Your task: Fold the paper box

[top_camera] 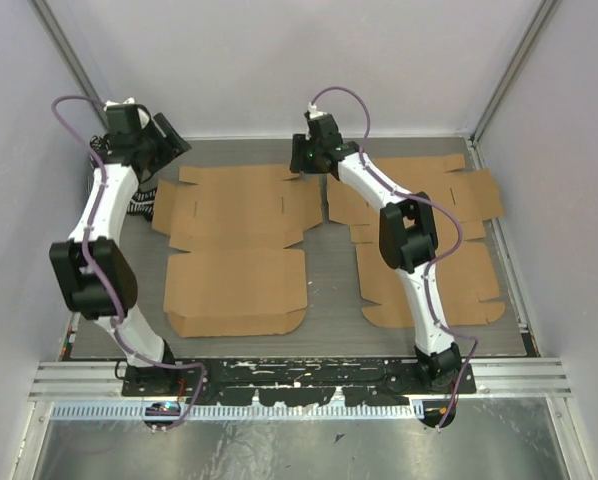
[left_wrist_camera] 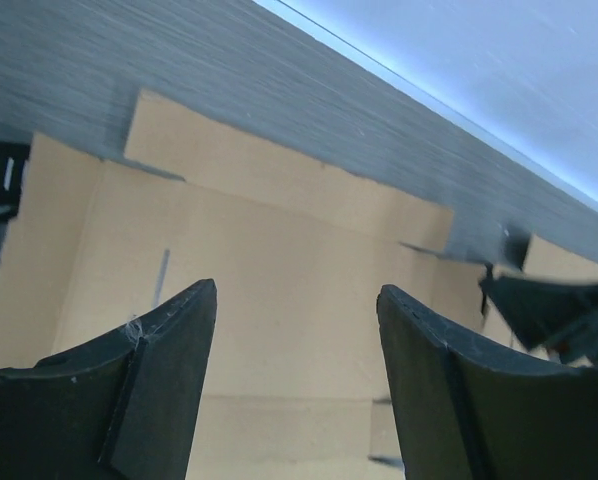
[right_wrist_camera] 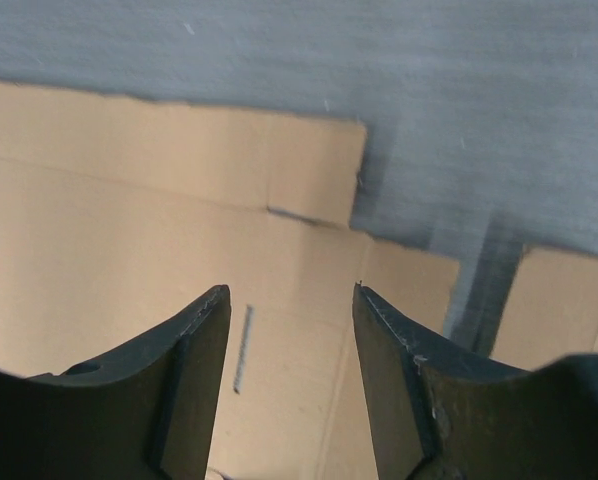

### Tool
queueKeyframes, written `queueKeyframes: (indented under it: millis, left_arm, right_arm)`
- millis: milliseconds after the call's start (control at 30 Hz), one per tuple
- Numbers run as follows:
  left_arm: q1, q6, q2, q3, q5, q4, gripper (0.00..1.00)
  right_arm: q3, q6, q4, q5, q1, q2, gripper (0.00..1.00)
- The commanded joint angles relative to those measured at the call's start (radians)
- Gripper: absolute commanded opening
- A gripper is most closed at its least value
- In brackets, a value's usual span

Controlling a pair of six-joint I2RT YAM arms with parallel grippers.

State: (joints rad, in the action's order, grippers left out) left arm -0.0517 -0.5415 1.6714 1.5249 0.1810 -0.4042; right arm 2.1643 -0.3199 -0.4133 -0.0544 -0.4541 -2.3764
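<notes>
The box point(top_camera: 237, 245) lies as a flat, unfolded cardboard sheet on the desk point(top_camera: 329, 290), so the folding looks barely begun, if at all. The left tool point(top_camera: 167, 140) hangs over the box's far left corner and the right tool point(top_camera: 311, 152) over its far right corner. Both have their jaws apart with nothing between them. The step in hand appears to be raising the far flap. It should go best if both tools come down on the box's far edge together, catch the flap near its two ends and lift evenly. That way it bends along its scored line rather than buckling. Nothing pins the sheet, so a one-sided pull would likely slide it. Only the top view shows the box's full outline, both arms, and a second blank point(top_camera: 469, 200) to the right of the box, partly under the right arm. The wrist views show more closely the open gap between each pair of fingers, the notched ends of the far flap, and a thin slit point(right_wrist_camera: 243, 348) in the panel near the box's right corner. How high the tools stand above the box I cannot tell.
</notes>
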Motion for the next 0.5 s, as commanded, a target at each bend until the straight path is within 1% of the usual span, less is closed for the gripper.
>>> queueKeyframes:
  millis: [0, 200, 333, 467]
  left_arm:
    - [-0.012, 0.04, 0.158, 0.195, -0.068, -0.131, 0.72]
    - [-0.014, 0.083, 0.364, 0.465, -0.138, -0.293, 0.72]
    - [-0.016, 0.106, 0.467, 0.592, -0.168, -0.345, 0.72]
    - [-0.017, 0.114, 0.563, 0.706, -0.169, -0.397, 0.72]
  right_arm:
    - [-0.117, 0.007, 0.0, -0.006, 0.003, 0.157, 0.57]
    - [-0.265, -0.007, -0.019, -0.004, 0.0, 0.285, 0.57]
    - [-0.346, -0.004, -0.027, 0.012, -0.01, 0.354, 0.57]
    - [-0.399, 0.0, -0.032, 0.013, -0.026, 0.396, 0.57]
